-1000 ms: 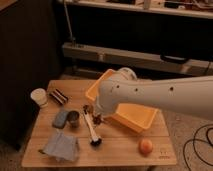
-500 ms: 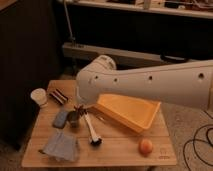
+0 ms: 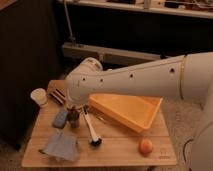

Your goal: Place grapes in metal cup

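Observation:
The grapes show as a small dark lump held in my gripper, left of centre. The metal cup stands below them, dull grey. My gripper hangs under the big white arm, holding the grapes well above the table. The arm's wrist hides most of the gripper.
A white cup and a dark striped object sit at the back left. A black-headed brush, a blue-grey cloth, an orange fruit and a tilted yellow tray also lie on the table.
The arm has swung left across the table, from over the tray to over the metal cup. The objects on the table have not moved.

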Robot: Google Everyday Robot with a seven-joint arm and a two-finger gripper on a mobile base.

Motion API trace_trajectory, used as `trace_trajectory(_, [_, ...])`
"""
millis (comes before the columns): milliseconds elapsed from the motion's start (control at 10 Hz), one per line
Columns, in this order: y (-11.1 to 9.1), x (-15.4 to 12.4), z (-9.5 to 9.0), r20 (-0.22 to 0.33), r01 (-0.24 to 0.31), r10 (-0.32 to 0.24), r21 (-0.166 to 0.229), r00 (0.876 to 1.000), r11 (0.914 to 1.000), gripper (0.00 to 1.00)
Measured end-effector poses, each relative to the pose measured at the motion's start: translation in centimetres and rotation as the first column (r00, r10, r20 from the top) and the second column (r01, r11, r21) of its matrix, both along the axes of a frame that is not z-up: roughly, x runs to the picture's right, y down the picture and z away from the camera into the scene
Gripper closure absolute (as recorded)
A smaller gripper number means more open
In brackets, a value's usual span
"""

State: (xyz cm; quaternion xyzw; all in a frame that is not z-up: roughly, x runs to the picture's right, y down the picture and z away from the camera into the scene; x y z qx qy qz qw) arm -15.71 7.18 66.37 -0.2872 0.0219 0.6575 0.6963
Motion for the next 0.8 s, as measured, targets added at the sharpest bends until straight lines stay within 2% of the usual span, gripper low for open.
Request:
trace_trajectory(100, [0.3, -0.3, 0.6, 0.004, 0.003, -0.003, -0.011, 1.0, 0.9999, 1.0])
trace_trajectory(300, [0.7, -0.5, 2.2, 0.019, 0.015, -0.014, -0.082, 1.0, 0.9965, 1.0])
trace_trajectory(500, [0.4, -0.6, 3.0, 0.058, 0.019, -0.01, -0.169, 0.998, 0.9854, 1.0])
trace_trajectory(800, [-0.2, -0.4, 2.7, 0.153, -0.009, 0.048, -0.241, 0.987, 0.9704, 1.0])
